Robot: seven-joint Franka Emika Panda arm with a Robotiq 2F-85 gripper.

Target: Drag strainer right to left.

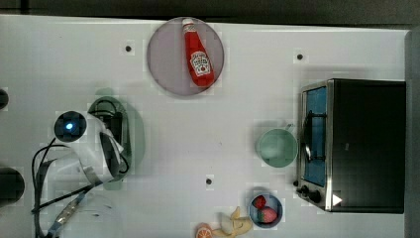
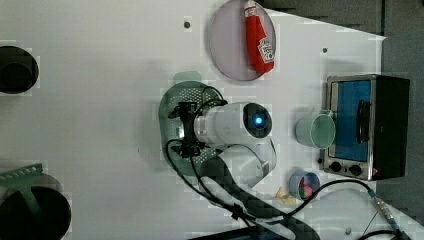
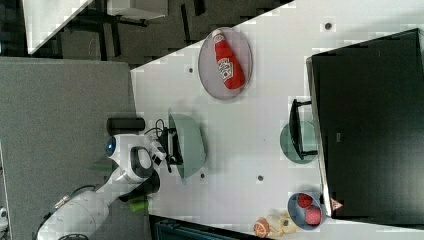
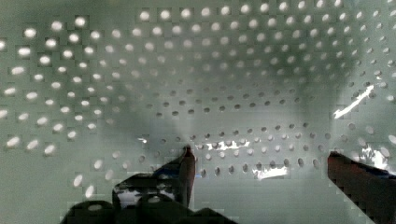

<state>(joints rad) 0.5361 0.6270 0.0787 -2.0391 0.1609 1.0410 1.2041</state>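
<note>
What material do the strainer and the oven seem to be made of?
The strainer looks like matte, pale mint-green plastic, with moulded rows of small holes inside. The oven looks like metal: a dark body with a shiny silver front frame, probably steel.

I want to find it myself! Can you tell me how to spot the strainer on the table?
Start at the black toaster oven at the top view's right, then cross the white table to the robot arm. The strainer is the pale green bowl under the gripper. Unlike the smaller plain green cup, it is full of little holes.
</note>
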